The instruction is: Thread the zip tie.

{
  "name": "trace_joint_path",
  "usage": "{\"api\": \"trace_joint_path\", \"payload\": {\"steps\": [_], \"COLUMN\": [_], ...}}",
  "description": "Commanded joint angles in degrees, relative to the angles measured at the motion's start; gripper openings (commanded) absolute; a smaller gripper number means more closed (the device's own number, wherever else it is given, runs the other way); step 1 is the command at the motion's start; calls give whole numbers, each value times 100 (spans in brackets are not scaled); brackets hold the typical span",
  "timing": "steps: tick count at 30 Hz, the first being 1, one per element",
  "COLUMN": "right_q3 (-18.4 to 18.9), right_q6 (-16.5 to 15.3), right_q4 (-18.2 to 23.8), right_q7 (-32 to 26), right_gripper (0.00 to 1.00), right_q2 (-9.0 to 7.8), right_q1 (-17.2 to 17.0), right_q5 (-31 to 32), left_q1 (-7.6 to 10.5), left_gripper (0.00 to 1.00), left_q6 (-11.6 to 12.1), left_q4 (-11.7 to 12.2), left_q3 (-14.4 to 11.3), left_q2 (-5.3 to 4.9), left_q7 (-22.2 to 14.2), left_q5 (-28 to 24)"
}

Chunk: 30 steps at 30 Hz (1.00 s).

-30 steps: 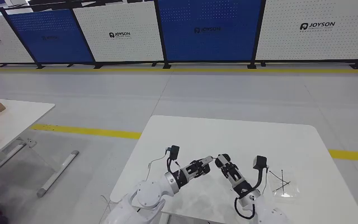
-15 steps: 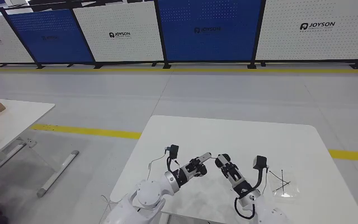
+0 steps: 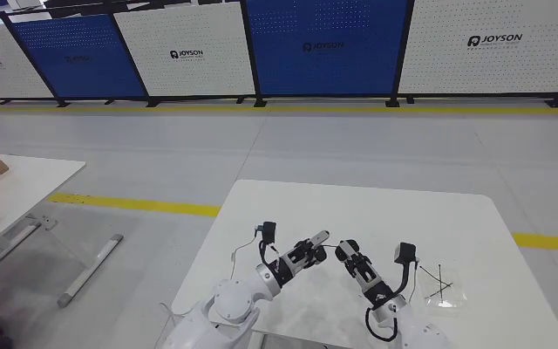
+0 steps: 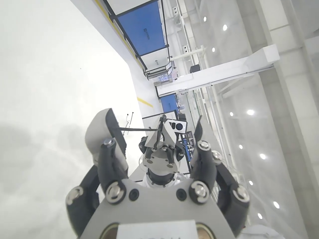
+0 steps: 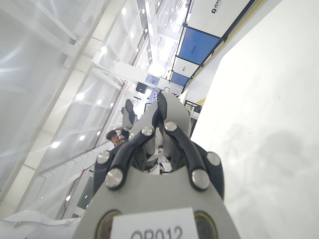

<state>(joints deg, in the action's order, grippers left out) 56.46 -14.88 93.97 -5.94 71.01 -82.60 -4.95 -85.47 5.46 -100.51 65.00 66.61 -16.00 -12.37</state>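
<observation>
While the thin black plastic zip tie (image 4: pixel 139 129) is pinched above the white table (image 3: pixel 392 209) by the right pincer (image 5: pixel 159 100), its free end is best centred within the spread left pincer (image 4: pixel 154 120) before closure.

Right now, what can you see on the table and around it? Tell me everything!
table: one, white, under both arms.
zip tie: one, black, held up above the table.
spare zip ties: a few, black, in the tray.
tray: one, clear, on the table's right side.
side table: one, white, far left.
wall panels: several, blue and white, along the back.
floor lines: two, yellow, by the panels and behind the table.
left gripper: one, grey and black, open.
right gripper: one, grey and black, shut on the zip tie.
</observation>
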Motion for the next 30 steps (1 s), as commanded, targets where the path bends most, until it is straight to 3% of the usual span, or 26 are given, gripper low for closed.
{"api": "trace_joint_path", "payload": {"steps": [1,6,10,14,22,27,30], "right_q3": [0,0,0,0,0,0,0], "right_q6": [0,0,0,0,0,0,0], "right_q4": [0,0,0,0,0,0,0], "right_q7": [0,0,0,0,0,0,0], "right_gripper": [0,0,0,0,0,0,0], "right_q2": [0,0,0,0,0,0,0], "right_q1": [0,0,0,0,0,0,0], "right_q5": [0,0,0,0,0,0,0], "left_q1": [-29,-80,-94,-72,-10,-16,-18], "left_gripper": [23,21,29,29,15,12,1], "left_q6": [66,161,149,103,12,-5,-17], "left_q4": [8,-2,-44,-56,-20,-18,-22], "left_q3": [26,97,70,23,-3,-10,-10], "left_q2": [-5,-22,-27,-22,-10,-12,-12], "left_q7": [-16,-100,-130,-114,-40,-34,-27], "left_q5": [-18,-31,66,127,104,144,152]}}
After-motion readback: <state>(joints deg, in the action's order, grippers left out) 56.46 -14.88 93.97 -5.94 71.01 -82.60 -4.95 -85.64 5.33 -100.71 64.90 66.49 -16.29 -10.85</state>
